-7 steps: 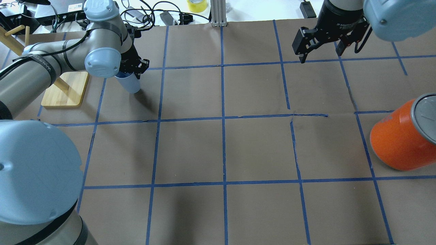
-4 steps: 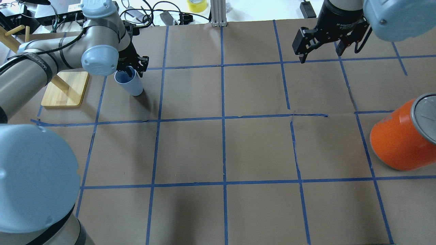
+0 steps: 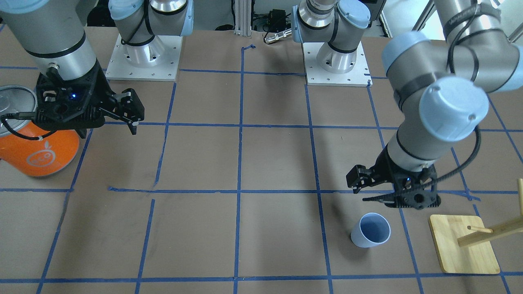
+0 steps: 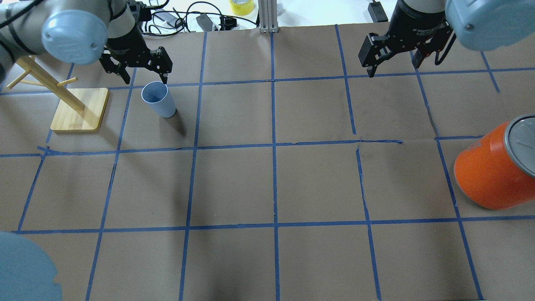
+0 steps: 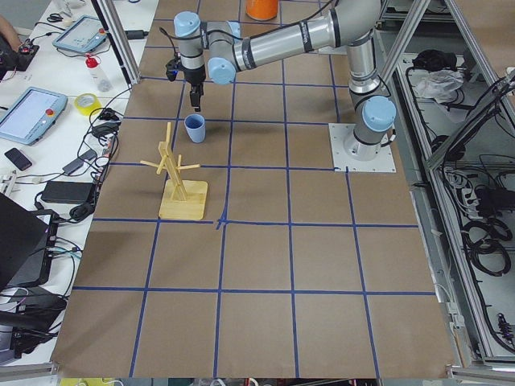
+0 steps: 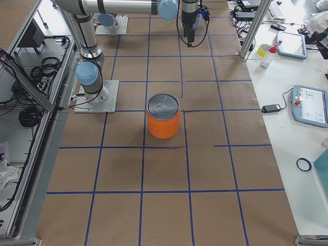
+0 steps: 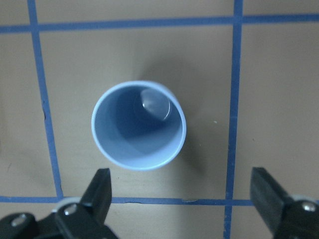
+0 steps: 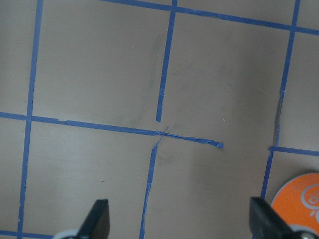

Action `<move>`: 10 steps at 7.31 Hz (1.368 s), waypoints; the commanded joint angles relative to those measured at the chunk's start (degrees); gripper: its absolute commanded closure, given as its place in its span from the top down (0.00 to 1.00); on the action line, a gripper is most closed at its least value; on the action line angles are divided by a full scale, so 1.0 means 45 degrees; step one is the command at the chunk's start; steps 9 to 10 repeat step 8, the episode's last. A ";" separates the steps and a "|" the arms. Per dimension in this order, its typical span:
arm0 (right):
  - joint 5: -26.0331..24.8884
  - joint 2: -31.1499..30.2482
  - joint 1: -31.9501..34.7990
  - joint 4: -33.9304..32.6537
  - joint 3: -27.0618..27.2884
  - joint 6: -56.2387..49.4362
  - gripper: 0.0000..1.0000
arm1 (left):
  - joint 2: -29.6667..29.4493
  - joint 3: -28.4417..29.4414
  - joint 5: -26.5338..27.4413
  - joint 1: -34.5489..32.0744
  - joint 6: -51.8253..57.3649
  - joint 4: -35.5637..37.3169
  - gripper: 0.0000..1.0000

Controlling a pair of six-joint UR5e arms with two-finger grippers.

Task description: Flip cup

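Observation:
The pale blue cup (image 4: 158, 100) stands upright with its mouth up on the brown paper, free of both grippers; it also shows in the front view (image 3: 370, 230), the left side view (image 5: 195, 128) and the left wrist view (image 7: 138, 125). My left gripper (image 4: 144, 77) is open and empty, hovering above the cup and slightly to its far side (image 3: 382, 195); its two fingertips frame the lower edge of the wrist view (image 7: 182, 191). My right gripper (image 4: 394, 67) is open and empty, held high over the far right of the table (image 3: 107, 126).
A large orange can (image 4: 493, 171) with a silver top stands at the right edge (image 3: 36, 151). A wooden peg rack on a bamboo base (image 4: 79, 109) stands just left of the cup (image 3: 463, 249). Cables and a tape roll (image 4: 241, 6) lie beyond the far edge.
My left gripper has let go of the cup, opened, and lifted away toward the far side. The cup went from tilted in the grip to standing upright. The right arm has not moved.

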 commanded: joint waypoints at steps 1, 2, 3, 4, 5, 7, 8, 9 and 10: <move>-0.0004 0.0005 0.0000 -0.0032 0.0000 0.0007 1.00 | 0.1875 -0.0281 -0.0038 -0.0035 -0.0766 -0.1379 1.00; -0.0004 0.0005 0.0000 0.0026 0.0000 0.0007 1.00 | 0.2405 -0.0573 -0.0057 0.0023 -0.0767 -0.1791 1.00; -0.0004 0.0005 0.0000 0.0123 0.0000 0.0007 1.00 | 0.2642 -0.0788 -0.0116 -0.0015 -0.0786 -0.1757 1.00; 0.0015 0.0024 0.0000 0.0085 0.0000 0.0007 1.00 | 0.2703 -0.0868 -0.1102 -0.0015 -0.0806 -0.1698 1.00; 0.0054 0.0024 0.0000 0.0008 0.0019 0.0007 1.00 | 0.2800 -0.0907 -0.1054 -0.0035 -0.0767 -0.1794 1.00; 0.0035 0.0043 -0.0039 -0.0051 0.0059 -0.0013 1.00 | 0.3189 -0.1471 -0.1112 -0.0015 -0.0767 -0.1737 1.00; 0.0035 0.0102 -0.0039 -0.0052 0.0078 0.0006 1.00 | 0.3269 -0.1667 -0.1112 0.0004 -0.0767 -0.1698 1.00; 0.0035 0.0102 -0.0039 -0.0052 0.0078 0.0006 1.00 | 0.3269 -0.1667 -0.1112 0.0004 -0.0767 -0.1698 1.00; 0.0035 0.0102 -0.0039 -0.0052 0.0078 0.0006 1.00 | 0.3269 -0.1667 -0.1112 0.0004 -0.0767 -0.1698 1.00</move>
